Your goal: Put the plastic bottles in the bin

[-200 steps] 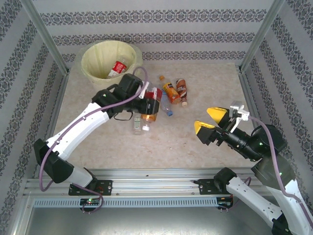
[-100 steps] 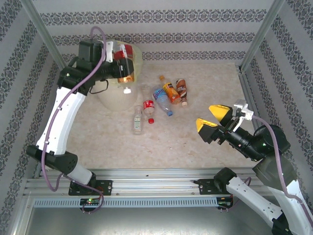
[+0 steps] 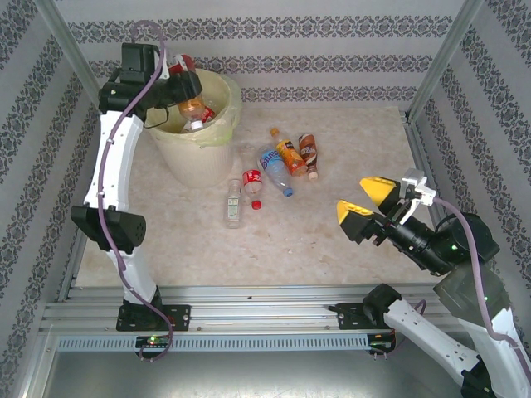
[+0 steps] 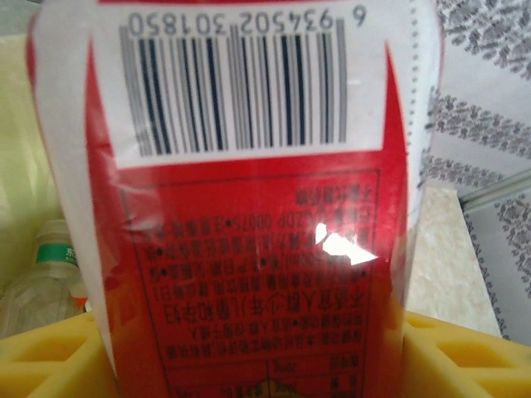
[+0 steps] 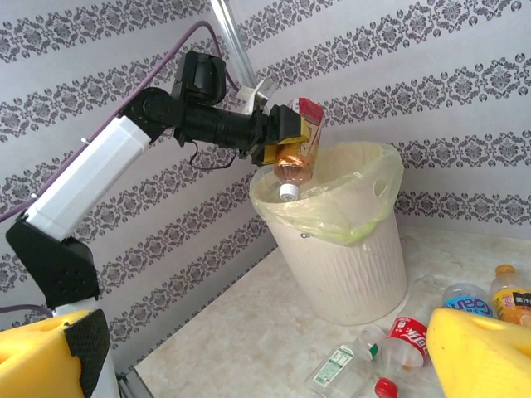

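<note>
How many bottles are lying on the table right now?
5, beside the bin, left to right: green-labelled bottle, red-labelled bottle, blue-labelled bottle, orange bottle, brown bottle. The bin may hide more.

The left arm [image 3: 112, 166] is standing tall from its base at the near left, its white links rising steeply and its wrist bending over to the right at the top, toward the far left corner. The left gripper [image 3: 189, 89] is pointing sideways, its yellow pads [image 4: 50, 363] clamping a red-labelled bottle [image 5: 294, 156] that is hanging cap-down between them. The right arm [image 3: 423, 327] is crouching low at the near right, its wrist [image 3: 415, 236] aiming up and to the left. The right gripper [image 3: 365, 201] is hovering with its yellow fingers [image 3: 377, 189] spread wide apart, gripping nothing.
</note>
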Motion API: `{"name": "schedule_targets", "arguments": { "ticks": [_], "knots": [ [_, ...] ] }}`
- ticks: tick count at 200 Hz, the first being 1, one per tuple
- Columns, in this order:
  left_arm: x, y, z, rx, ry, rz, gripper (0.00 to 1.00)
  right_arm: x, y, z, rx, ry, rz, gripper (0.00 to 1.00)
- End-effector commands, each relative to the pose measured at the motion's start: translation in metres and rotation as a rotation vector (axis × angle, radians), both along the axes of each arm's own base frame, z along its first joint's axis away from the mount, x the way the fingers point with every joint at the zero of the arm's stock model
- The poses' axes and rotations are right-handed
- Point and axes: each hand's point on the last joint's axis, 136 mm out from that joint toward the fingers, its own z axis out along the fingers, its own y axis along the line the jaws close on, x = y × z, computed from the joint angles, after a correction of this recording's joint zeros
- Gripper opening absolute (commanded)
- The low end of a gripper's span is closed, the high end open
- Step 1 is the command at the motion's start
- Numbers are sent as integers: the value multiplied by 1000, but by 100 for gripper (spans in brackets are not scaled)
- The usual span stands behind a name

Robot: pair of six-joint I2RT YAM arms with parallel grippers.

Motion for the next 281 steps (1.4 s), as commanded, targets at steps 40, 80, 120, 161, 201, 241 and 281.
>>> {"name": "schedule_targets", "arguments": {
  "ticks": [40,80,120,161,201,241,281],
  "knots": [
    [22,16,-18,-100,51,53,69,-6,-8,4,-3,-21,-20,98],
    [34,24,-54,-55,115,69,69,-8,-10,2,-1,-16,-27,98],
    [41,23,-88,-17,183,39,70,-7,-11,1,-2,-10,-28,98],
    [38,24,-113,20,249,17,76,-6,-9,-3,-5,6,-25,98],
    [31,26,-90,30,205,20,92,-7,-7,-3,-3,12,-14,98],
    [15,25,-52,36,131,13,100,-6,-4,-8,-1,28,2,98],
    [-11,19,-19,39,62,-29,100,-7,-1,-11,-2,43,22,98]
  ]
}}
